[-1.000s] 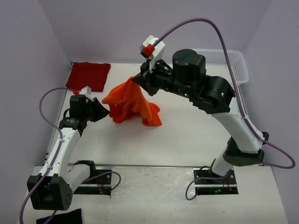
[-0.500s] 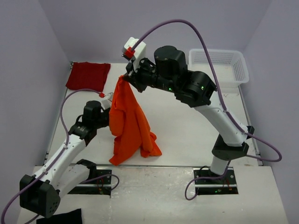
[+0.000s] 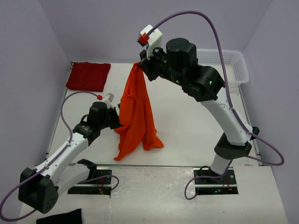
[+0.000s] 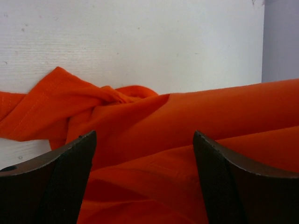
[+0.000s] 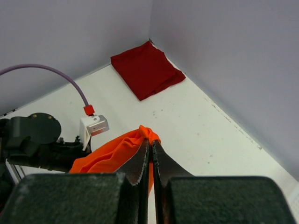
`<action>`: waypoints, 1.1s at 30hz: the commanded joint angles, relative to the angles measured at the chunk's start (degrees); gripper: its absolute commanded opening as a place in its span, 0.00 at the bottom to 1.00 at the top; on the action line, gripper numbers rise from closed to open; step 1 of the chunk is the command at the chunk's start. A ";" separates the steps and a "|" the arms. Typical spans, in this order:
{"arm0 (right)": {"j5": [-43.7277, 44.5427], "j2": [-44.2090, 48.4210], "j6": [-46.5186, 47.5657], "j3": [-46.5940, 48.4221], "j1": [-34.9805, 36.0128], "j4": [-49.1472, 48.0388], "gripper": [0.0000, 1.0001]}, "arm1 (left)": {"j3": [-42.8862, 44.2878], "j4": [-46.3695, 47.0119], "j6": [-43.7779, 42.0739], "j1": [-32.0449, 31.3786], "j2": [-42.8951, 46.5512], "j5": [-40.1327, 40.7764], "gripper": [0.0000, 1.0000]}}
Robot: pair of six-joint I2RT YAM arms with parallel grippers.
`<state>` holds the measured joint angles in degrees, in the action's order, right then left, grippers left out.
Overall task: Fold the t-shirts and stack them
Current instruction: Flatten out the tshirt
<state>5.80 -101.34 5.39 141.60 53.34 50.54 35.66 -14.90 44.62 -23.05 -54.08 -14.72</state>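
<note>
The orange t-shirt (image 3: 136, 112) hangs in a long drape from my right gripper (image 3: 139, 69), and its lower end rests crumpled on the table. In the right wrist view, my right gripper (image 5: 150, 142) is shut on a bunched tip of the orange t-shirt (image 5: 112, 154). My left gripper (image 3: 117, 119) is pressed against the drape's left side, low down. Its jaws stand wide open, with orange fabric (image 4: 187, 121) filling the space between the fingers (image 4: 70, 163). The dark red t-shirt (image 3: 88, 76) lies folded flat in the back left corner (image 5: 147, 69).
A white mesh basket (image 3: 233, 60) stands at the back right, partly behind the right arm. A small black cloth (image 3: 60, 218) lies off the table's near edge at bottom left. Purple walls close in the left, back and right sides.
My right gripper moved the hanging orange t-shirt toward the back. My left gripper's jaws have spread open and it has moved right, against the cloth.
</note>
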 commanded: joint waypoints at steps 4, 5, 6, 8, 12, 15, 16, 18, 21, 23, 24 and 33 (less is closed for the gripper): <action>3.16 7.38 1.29 -1.24 0.10 -3.43 0.00 | -0.68 2.42 1.87 -0.68 -3.74 2.76 0.84; 3.16 7.65 1.38 -1.33 0.01 -3.35 0.00 | -0.59 2.33 1.53 -0.68 -4.01 4.59 0.84; 3.42 8.26 1.55 -1.59 -0.17 -3.35 0.00 | -0.42 1.81 1.43 -0.68 -4.10 6.09 0.84; 3.25 8.96 1.64 -2.12 -0.52 -3.35 0.00 | -0.24 0.13 1.43 -0.68 -2.96 10.91 0.82; 2.46 10.46 1.29 -3.61 -1.13 -3.35 0.00 | -4.78 3.89 0.30 -0.77 2.92 12.09 0.80; 1.49 10.64 0.85 -3.88 -1.40 -3.26 0.00 | -9.89 12.68 -2.17 -1.38 11.26 10.68 0.79; 1.23 10.64 0.94 -3.79 -1.40 -3.17 0.00 | -12.95 16.35 -2.87 -1.65 15.89 10.94 0.79; 0.70 10.55 0.59 -3.53 -1.49 -2.82 0.00 | -16.48 19.89 -3.75 -1.82 19.79 11.03 0.80; 0.00 10.55 0.15 -2.91 -1.40 -2.38 0.00 | -21.06 25.95 -6.29 -2.61 22.62 9.01 0.81; -0.79 10.37 -0.11 -2.21 -1.40 -1.68 0.00 | -22.03 28.24 -6.48 -3.58 21.83 9.44 0.81; -1.23 9.85 -0.46 -1.16 -1.49 -1.42 0.00 | -23.25 29.99 -6.82 -4.37 21.22 9.27 0.81; -2.11 9.49 -1.26 -0.19 -1.49 -0.45 0.00 | -26.60 50.47 -12.45 -25.19 4.62 22.10 0.81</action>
<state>4.82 -92.31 4.84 138.74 52.01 51.53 10.15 23.40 35.97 -45.12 -46.81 1.39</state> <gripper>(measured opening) 0.007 0.811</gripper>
